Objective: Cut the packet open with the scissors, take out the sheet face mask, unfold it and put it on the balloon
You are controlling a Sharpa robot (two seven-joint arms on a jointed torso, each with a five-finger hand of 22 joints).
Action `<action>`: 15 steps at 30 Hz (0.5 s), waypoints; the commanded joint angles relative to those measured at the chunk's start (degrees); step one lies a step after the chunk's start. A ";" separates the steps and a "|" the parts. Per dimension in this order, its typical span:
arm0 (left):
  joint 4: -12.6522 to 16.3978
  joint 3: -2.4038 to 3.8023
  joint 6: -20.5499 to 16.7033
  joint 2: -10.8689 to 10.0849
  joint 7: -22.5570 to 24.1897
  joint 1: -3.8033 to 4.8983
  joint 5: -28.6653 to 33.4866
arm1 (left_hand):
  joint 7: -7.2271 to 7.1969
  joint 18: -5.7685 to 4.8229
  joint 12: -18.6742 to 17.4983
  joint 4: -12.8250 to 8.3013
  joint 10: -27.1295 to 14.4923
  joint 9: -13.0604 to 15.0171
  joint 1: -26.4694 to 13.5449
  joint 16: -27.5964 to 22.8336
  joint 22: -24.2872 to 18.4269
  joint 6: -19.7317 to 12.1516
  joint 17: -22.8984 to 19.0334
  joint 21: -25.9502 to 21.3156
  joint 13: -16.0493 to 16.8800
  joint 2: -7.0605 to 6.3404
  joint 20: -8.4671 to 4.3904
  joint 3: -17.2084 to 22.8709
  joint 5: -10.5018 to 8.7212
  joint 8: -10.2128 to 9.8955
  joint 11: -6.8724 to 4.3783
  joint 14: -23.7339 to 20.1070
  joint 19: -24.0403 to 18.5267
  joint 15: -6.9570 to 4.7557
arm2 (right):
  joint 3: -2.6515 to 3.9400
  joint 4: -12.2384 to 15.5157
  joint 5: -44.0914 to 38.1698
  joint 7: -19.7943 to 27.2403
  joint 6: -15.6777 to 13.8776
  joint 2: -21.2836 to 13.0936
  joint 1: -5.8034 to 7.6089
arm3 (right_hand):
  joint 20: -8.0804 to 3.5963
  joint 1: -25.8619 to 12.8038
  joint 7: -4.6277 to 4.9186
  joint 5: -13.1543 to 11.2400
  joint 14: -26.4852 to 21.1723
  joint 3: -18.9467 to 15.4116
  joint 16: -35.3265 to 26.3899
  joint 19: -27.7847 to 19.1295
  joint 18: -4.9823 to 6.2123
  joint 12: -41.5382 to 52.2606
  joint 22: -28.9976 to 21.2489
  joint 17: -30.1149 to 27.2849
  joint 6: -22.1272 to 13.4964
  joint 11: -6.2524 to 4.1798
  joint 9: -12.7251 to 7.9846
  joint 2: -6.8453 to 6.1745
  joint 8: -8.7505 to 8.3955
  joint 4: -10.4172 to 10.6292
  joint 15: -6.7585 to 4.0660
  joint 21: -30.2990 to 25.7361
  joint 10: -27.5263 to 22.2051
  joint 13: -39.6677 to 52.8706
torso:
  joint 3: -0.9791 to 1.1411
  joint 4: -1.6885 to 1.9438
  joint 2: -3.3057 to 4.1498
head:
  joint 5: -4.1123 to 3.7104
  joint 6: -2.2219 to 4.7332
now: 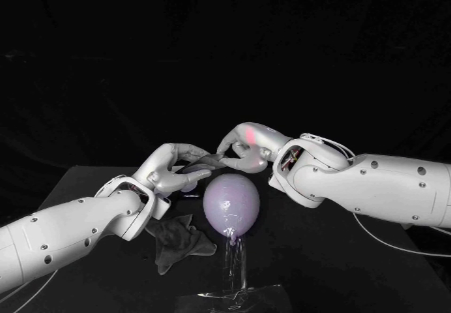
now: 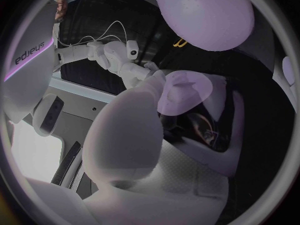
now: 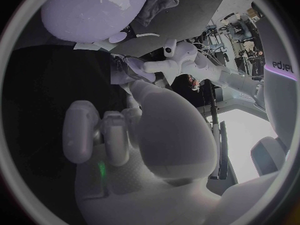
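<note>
Seeing both hands meet just above balloon (image 1: 231,203). Left hand (image 1: 178,168) holds part-open fingers around folded sheet mask (image 1: 212,159). Right hand (image 1: 246,149) curls fingers onto mask; it grips. Balloon sits knot-down on clear stand (image 1: 233,277), dark crumpled cloth (image 1: 178,240) beside it.

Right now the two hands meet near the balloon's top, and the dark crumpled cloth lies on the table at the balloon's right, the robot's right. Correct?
No. The head view shows the dark crumpled cloth on the table to the left of the balloon, the robot's left. The left hand and right hand do meet near the balloon's top.
</note>
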 commanded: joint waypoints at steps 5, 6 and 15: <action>-0.33 0.05 1.79 -0.28 -4.44 0.21 -2.20 | 0.97 0.90 -0.73 0.67 -1.57 0.14 0.59 -0.77 -1.31 0.02 0.07 -1.74 0.12 0.07 1.03 -2.47 -0.16 -0.43 0.49 -1.53 -0.44 0.51 | 0.03 -0.34 -0.59 -3.14 -1.54 -0.31 0.00 | -0.46 -0.98 -0.29 0.15 5.87 0.71 0.39 1.80 -0.82 0.50 11.60 15.05 0.30 -0.63 2.69 -0.20 2.76 -0.34 -0.45 0.33 4.53 11.60 | -0.04 0.04 0.03 | -0.17 0.11; -0.39 0.05 1.83 -0.33 -4.74 0.22 -2.35 | 1.07 1.01 -0.80 0.76 -1.79 0.19 0.76 -0.87 -1.48 0.14 0.09 -1.94 0.13 0.14 1.11 -2.91 -0.13 -0.42 0.67 -1.74 -0.41 0.57 | 0.03 -0.34 -0.79 -3.33 -1.54 -0.35 0.00 | -0.46 -0.98 -0.29 0.15 5.87 0.71 0.39 1.80 -0.82 0.50 11.60 15.05 0.30 -0.63 2.69 -0.20 2.76 -0.34 -0.45 0.33 4.53 11.60 | -0.04 0.04 0.03 | -0.17 0.11; -1.06 0.04 1.54 -0.70 -6.90 0.28 -3.50 | 0.74 2.19 -0.22 -0.51 -1.14 0.75 6.16 -0.41 -2.08 2.68 0.59 -2.04 0.35 3.25 1.15 -1.56 -0.10 0.45 0.25 -1.05 1.72 0.25 | 0.04 0.07 -4.84 -5.25 0.19 -0.73 -0.01 | -0.48 -1.35 -0.30 0.14 5.87 1.25 0.39 1.85 -0.86 0.54 11.65 15.05 0.19 -0.65 2.91 -0.28 3.07 -0.72 -0.46 0.58 4.55 11.65 | -0.01 -0.02 0.00 | -0.17 0.37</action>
